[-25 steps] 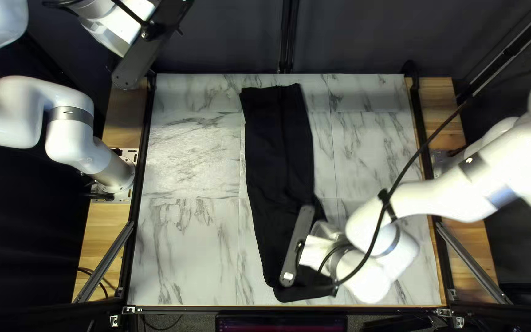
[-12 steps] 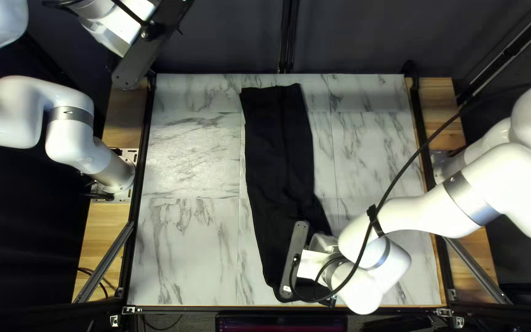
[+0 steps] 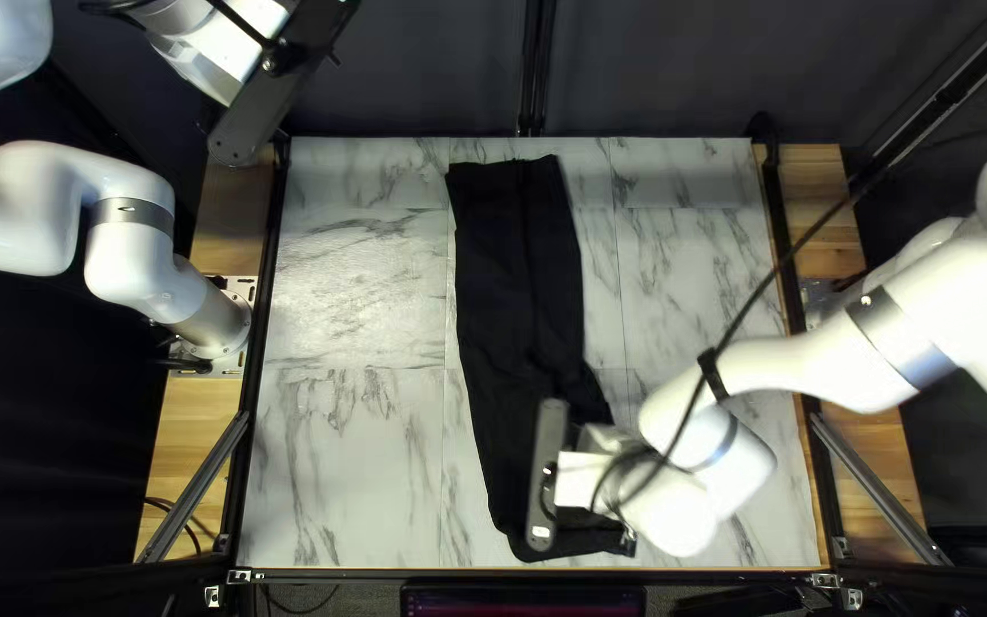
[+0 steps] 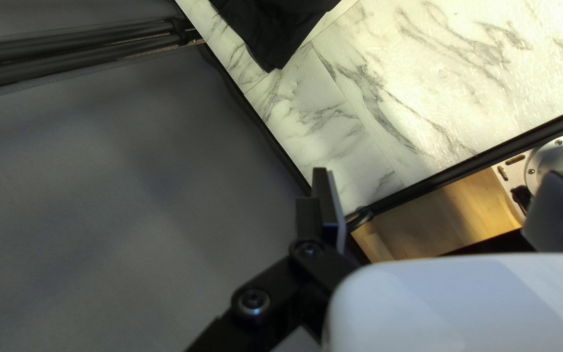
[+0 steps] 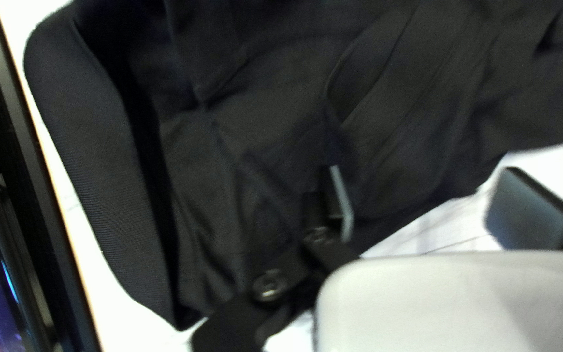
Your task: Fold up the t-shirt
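Two released pairs: left fingers [image 4: 326,203], and right fingers [image 5: 340,201] above creased, rib-edged black trousers [image 3: 516,274].

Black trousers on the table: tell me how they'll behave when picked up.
The black trousers will probably hang floppy, since they show soft creases. The ribbed waistband looks thicker, so it may bend less readily. Lying flat, they seem unlikely to roll.

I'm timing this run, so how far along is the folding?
The lengthwise fold looks done: the black garment lies as a long, narrow strip. Nothing is gripped: the right end effector is open over its near part, the left end effector open, away from the garment. A crosswise fold probably remains, since the garment's two ends lie far apart.
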`<state>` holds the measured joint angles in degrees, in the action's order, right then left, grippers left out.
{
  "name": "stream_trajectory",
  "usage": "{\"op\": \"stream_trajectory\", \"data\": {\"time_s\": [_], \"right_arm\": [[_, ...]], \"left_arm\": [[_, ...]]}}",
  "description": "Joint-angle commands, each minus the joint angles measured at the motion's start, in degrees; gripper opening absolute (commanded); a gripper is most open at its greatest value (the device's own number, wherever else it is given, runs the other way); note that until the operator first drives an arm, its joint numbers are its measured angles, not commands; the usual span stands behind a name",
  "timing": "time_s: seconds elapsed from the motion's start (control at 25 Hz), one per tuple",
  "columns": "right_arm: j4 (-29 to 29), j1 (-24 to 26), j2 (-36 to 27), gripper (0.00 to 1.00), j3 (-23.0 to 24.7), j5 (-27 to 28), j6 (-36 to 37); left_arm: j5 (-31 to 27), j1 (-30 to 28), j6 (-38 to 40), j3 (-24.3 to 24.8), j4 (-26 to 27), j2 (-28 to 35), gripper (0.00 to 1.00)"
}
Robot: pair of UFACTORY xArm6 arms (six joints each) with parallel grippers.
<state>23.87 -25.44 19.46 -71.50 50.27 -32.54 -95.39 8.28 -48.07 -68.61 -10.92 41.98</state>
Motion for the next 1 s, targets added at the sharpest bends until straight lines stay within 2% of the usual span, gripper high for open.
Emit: {"op": "stream_trajectory", "data": {"time_s": [0.04, 0.12, 0.28, 0.32, 0.44, 0.72, 1.0], "right_arm": [[-7.6, 5.3, 5.3, 1.0, -6.1, -1.2, 18.9], [-11.3, 6.4, 6.9, 1.0, -7.5, -0.1, 27.0], [-17.0, 7.9, 7.8, 1.0, -7.2, 0.6, 39.7], [-19.0, 8.3, 8.3, 1.0, -7.7, 1.4, 44.5], [-22.1, 8.9, 10.1, 1.0, -10.3, 5.2, 52.7], [-25.9, 9.2, 13.6, 1.0, -14.5, 12.6, 62.6], [-27.4, 10.2, 17.6, 1.0, -20.2, 19.5, 66.6]], "left_arm": [[0.0, 0.0, 0.0, 0.0, 0.0, 0.0, 1.0], [0.0, 0.0, 0.0, 0.0, 0.0, 0.0, 1.0], [0.0, 0.0, 0.0, 0.0, 0.0, 0.0, 1.0], [0.0, 0.0, 0.0, 0.0, 0.0, 0.0, 1.0], [0.0, 0.0, 0.0, 0.0, 0.0, 0.0, 1.0], [0.0, 0.0, 0.0, 0.0, 0.0, 0.0, 1.0], [0.0, 0.0, 0.0, 0.0, 0.0, 0.0, 1.0]]}}
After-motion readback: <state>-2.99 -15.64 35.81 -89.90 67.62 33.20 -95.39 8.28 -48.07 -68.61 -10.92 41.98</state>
